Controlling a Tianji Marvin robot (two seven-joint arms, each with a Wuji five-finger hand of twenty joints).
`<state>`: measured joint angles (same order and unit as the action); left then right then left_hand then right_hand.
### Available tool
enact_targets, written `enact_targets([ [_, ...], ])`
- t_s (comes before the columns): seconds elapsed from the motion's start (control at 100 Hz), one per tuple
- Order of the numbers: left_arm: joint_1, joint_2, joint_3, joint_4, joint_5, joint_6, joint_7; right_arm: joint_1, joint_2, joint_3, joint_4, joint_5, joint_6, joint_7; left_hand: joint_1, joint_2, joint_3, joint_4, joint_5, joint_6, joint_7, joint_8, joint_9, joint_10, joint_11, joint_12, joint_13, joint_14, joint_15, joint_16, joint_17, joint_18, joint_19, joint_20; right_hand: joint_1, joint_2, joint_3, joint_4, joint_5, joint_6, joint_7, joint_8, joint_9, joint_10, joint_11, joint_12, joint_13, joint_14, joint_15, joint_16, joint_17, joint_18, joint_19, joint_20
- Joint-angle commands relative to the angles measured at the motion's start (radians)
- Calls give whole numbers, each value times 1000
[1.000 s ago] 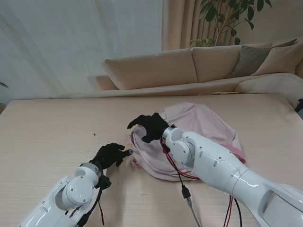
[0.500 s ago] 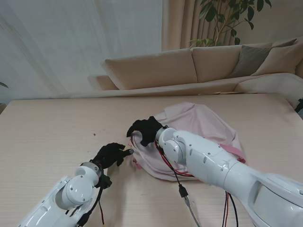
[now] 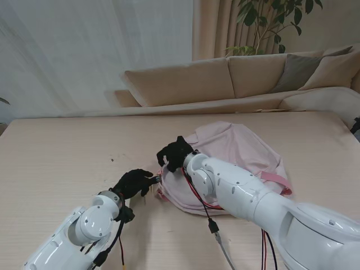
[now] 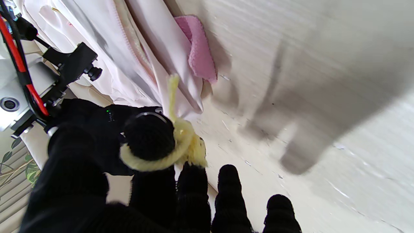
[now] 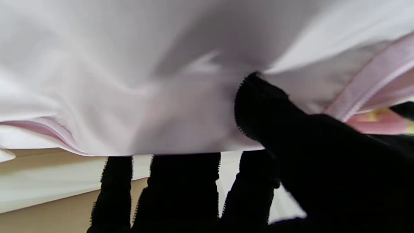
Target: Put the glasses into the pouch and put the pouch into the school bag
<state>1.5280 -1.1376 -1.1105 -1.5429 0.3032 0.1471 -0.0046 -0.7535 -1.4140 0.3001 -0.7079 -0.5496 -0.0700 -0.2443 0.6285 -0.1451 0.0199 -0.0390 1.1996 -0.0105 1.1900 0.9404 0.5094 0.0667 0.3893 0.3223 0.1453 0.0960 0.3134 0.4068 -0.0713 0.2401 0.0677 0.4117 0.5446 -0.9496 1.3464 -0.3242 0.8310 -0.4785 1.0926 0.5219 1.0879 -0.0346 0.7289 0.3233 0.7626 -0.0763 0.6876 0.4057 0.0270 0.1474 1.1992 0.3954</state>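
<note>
Both hands work at the opening of the school bag.

Your left hand (image 3: 133,183) pinches a soft yellow cord (image 4: 181,142) between thumb and fingers, just beside the near-left edge of the pink school bag (image 3: 236,152) on the desk (image 3: 67,152). Your right hand (image 3: 175,153) grasps a fold of the bag cloth at the opening. The cloth looks thin, light and slippery, so it may slide out; I think a hold on the stitched rim is safer than on loose cloth. The glasses and the pouch are not clearly visible; whether the cord belongs to the pouch, you cannot tell.
</note>
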Motion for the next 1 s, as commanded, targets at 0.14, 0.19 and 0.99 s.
enact_targets([
  [0.14, -79, -12, 28, 53, -31, -37, -28, -34, 44, 57, -39, -35, 95, -30, 5, 36, -29, 11, 44, -3, 19, 18, 6, -9, 12, -1, 10, 1, 13, 7, -14, 14, 14, 21, 34, 18, 83, -20, 56, 97, 74, 15, 140, 134, 280, 132, 216, 73, 227, 15, 104, 65, 60, 37],
  [0.19, -105, -15, 40, 78, -40, -47, -30, -39, 62, 72, -54, -43, 107, -24, 4, 36, -29, 11, 42, -5, 18, 19, 3, -7, 11, -1, 10, 2, 14, 8, -14, 15, 16, 24, 28, 15, 96, -23, 82, 110, 63, 2, 158, 145, 287, 152, 233, 81, 256, 11, 116, 70, 68, 43],
  [0.99, -43, 50, 19, 98, 85, -197, -187, -112, 48, 251, -21, -23, 422, -221, 19, 20, -27, 16, -144, -54, -45, 71, -78, -13, -20, -1, -15, 2, -12, 3, -14, 25, 36, 68, 51, -49, 158, -41, 281, 266, 33, -60, 317, 274, 291, 315, 358, 174, 350, 50, 233, 116, 93, 67],
])
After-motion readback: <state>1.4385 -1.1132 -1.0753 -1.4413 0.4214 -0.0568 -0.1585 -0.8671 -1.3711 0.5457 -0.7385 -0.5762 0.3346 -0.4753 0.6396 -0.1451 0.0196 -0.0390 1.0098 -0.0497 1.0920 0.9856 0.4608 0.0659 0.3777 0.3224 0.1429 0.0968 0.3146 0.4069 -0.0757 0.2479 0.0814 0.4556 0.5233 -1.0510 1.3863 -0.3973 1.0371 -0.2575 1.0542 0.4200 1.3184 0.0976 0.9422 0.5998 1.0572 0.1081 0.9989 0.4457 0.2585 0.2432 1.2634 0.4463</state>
